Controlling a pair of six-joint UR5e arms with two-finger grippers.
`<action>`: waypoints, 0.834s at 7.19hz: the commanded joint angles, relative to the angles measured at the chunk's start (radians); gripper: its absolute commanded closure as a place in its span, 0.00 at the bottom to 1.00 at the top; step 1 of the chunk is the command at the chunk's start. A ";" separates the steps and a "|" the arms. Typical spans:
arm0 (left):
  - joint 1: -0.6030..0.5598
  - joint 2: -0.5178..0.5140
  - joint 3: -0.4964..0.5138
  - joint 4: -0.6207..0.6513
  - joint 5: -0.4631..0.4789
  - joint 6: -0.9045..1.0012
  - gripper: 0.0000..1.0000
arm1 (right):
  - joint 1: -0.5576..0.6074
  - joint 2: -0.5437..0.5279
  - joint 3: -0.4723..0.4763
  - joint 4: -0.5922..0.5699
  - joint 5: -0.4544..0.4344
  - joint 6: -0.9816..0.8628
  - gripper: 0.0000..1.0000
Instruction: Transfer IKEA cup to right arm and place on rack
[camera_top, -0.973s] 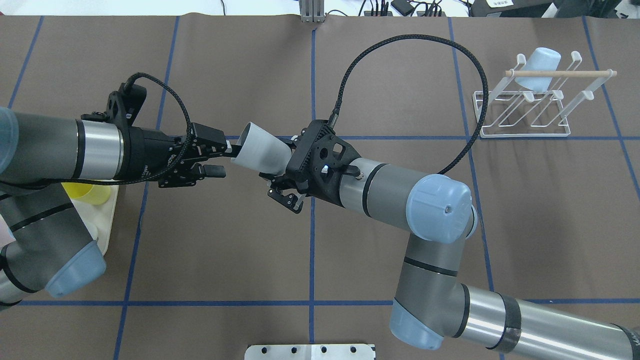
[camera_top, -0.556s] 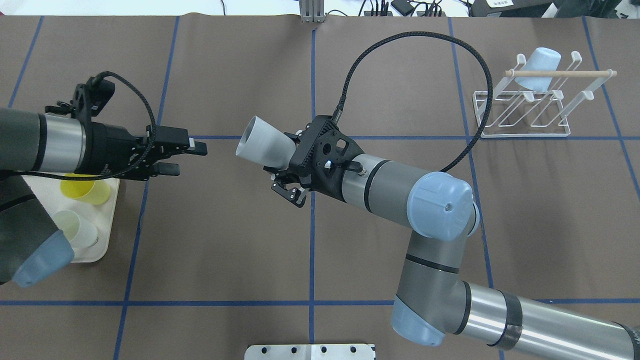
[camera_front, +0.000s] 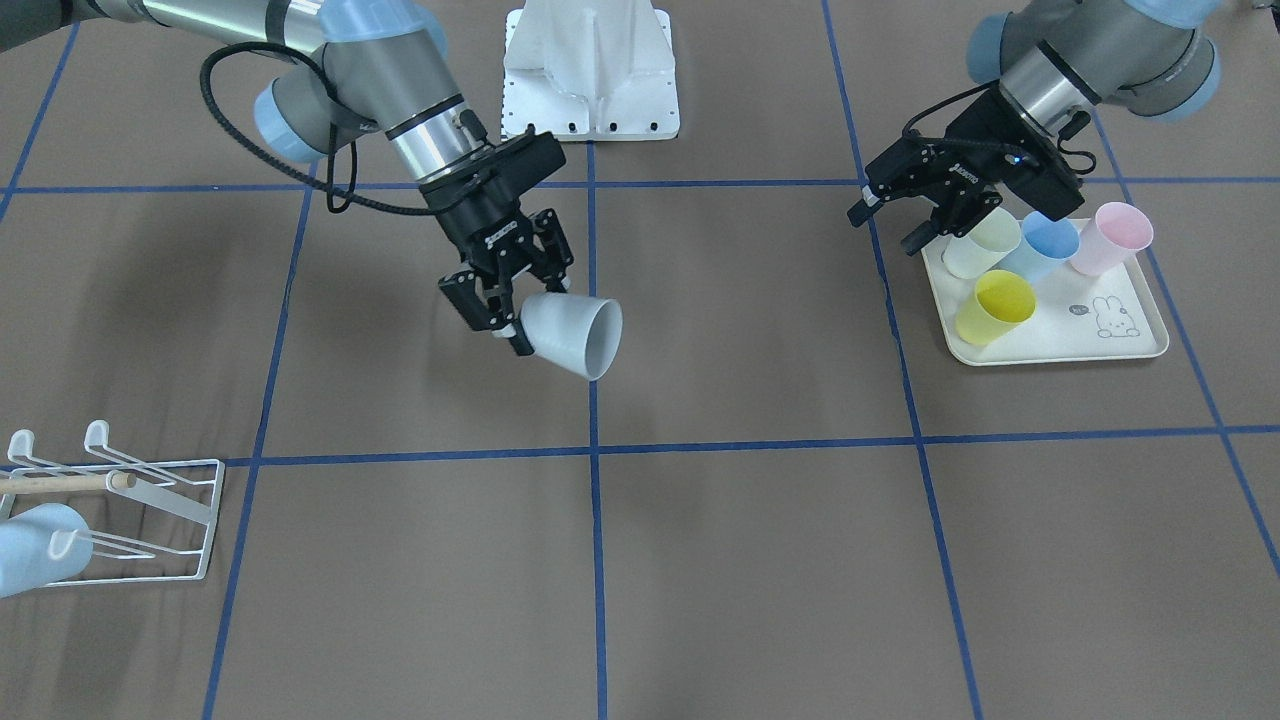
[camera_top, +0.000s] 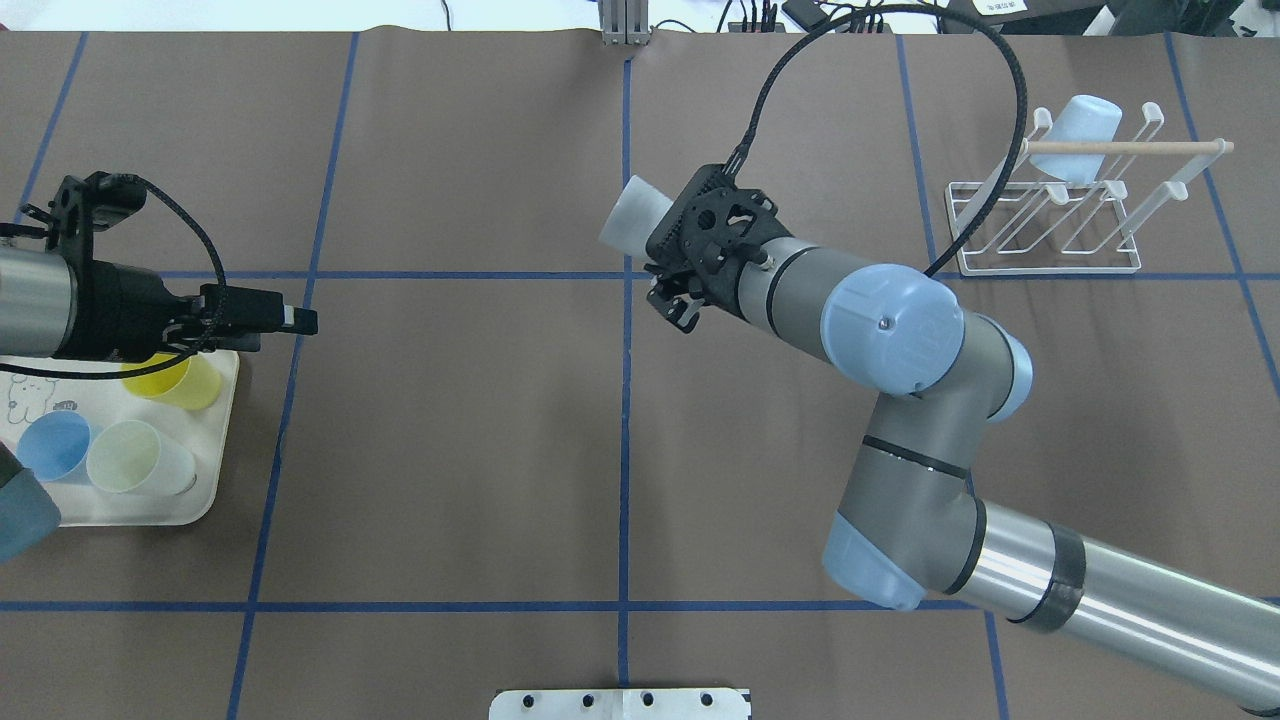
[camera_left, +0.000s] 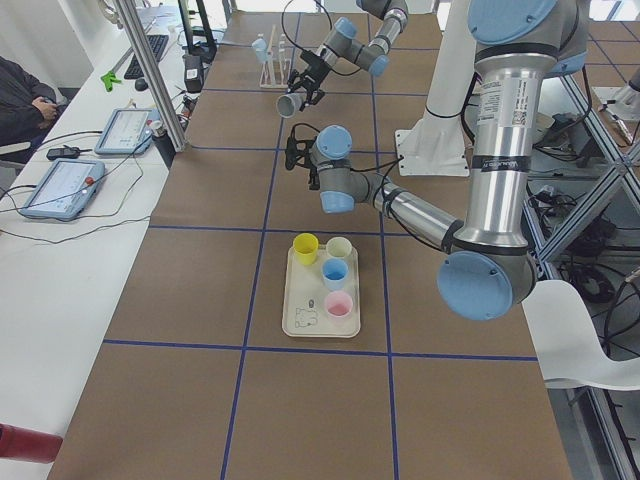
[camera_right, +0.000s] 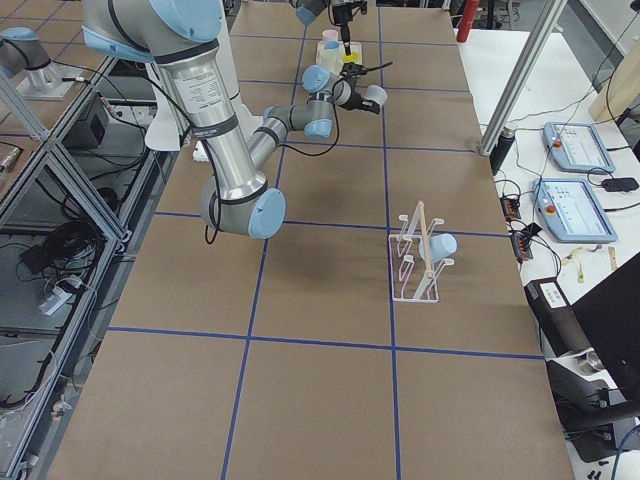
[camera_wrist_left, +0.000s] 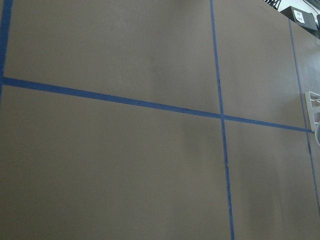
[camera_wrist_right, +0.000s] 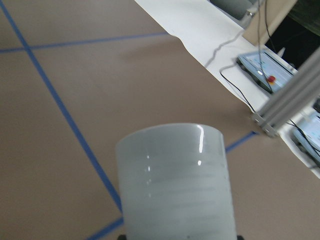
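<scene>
a: so, which step r we on?
b: carry leg, imo. right gripper (camera_front: 530, 315) is clamped on the base of the grey-white ikea cup (camera_front: 572, 336). cup's held sideways above the table near the centre line, mouth pointing away from the wrist.
a: n the left one?
b: left gripper (camera_front: 885, 228) hangs by the tray (camera_front: 1060, 347) w/ fingers spread, nothing btw them. so the handover looks done.
a: rack?
b: rack (camera_top: 1050, 268) sits well apart, far right in the overhead view. one pale-blue cup (camera_top: 1075, 125) sits on a prong.
a: next move needs what?
b: prob swing over to it, tip the cup mouth-down, line it up w/ a free prong, then let go. watch the black cable (camera_top: 1024, 100), its loop arcs close to the rack.
</scene>
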 joint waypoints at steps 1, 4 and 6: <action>-0.001 0.010 0.001 0.000 0.005 0.009 0.00 | 0.125 0.007 0.004 -0.291 0.000 -0.198 1.00; 0.001 0.024 -0.001 -0.001 0.006 0.007 0.00 | 0.316 0.009 0.054 -0.611 -0.013 -0.716 1.00; 0.005 0.022 0.001 -0.001 0.029 0.007 0.00 | 0.464 -0.037 0.090 -0.701 -0.029 -1.123 1.00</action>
